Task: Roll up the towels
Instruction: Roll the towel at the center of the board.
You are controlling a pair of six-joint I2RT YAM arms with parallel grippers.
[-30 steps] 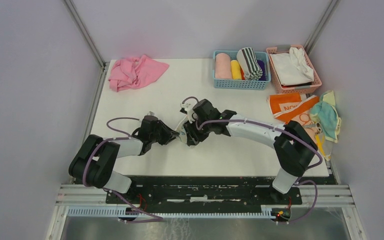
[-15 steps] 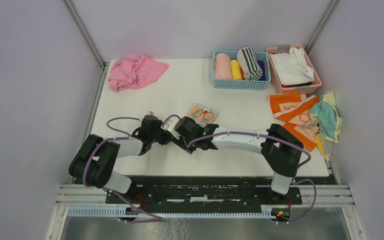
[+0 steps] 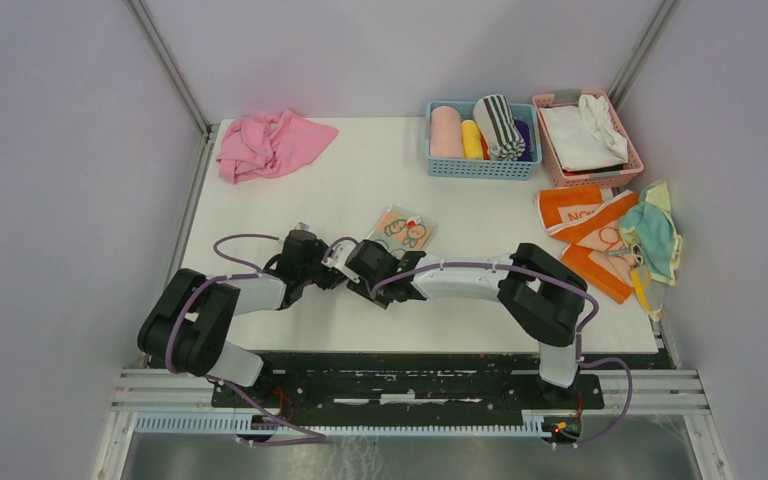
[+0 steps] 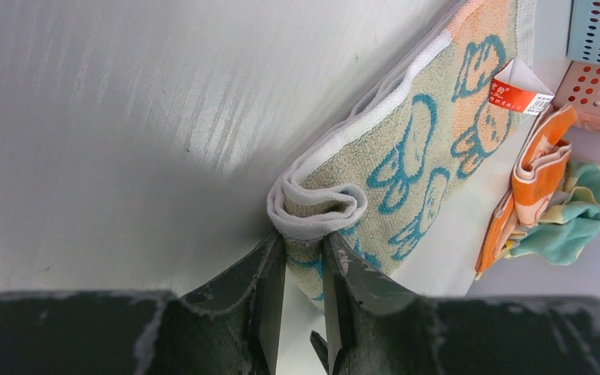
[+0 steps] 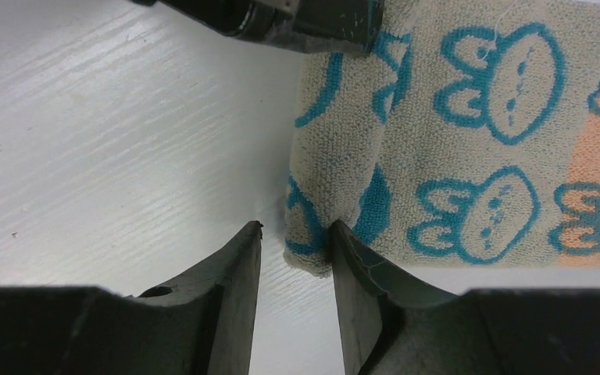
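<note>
**Jaws report: one pair clamped, one pair apart**

Your left gripper has its jaws pinched on the bunny towel, just beneath the small roll at the towel's near end, and cloth fills the narrow gap between them. Your right gripper stands with its jaws apart, astride the same rolled end. One finger touches the cloth, and a sliver of bare surface shows between the roll and the other finger.

From above, the two grippers meet nose to nose near the middle of the worktop, a little toward its near edge. The bunny towel runs flat from them toward the far right, its unrolled part printed side up, with a red-and-white tag at the far end.

Elsewhere:
- A crumpled pink cloth lies in the far left corner.
- A blue basket sits at the far edge, right of centre, and holds several cloth rolls.
- A pink basket in the far right corner holds a white cloth.
- An orange towel and a teal-and-yellow towel lie heaped together at the right edge — the teal one partly over it.
</note>
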